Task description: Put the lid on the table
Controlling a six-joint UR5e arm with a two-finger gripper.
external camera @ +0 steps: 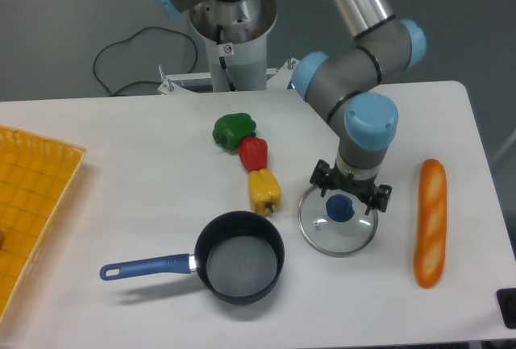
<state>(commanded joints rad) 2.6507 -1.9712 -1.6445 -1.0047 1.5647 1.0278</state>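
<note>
The lid (337, 232), a clear glass disc with a metal rim and a blue knob (339, 208), lies flat on the white table (145, 204), right of the dark saucepan (239, 267). My gripper (348, 197) points straight down over the knob. Its dark fingers (321, 176) are spread to either side of the knob, and the jaws look open and empty. The knob shows in full just below the gripper body.
A green pepper (233, 130), a red pepper (253, 153) and a yellow pepper (264, 191) lie in a row left of the lid. A baguette (430, 222) lies to its right. The yellow gridded tray (28, 204) is at the left edge. The saucepan's blue handle (145, 267) points left.
</note>
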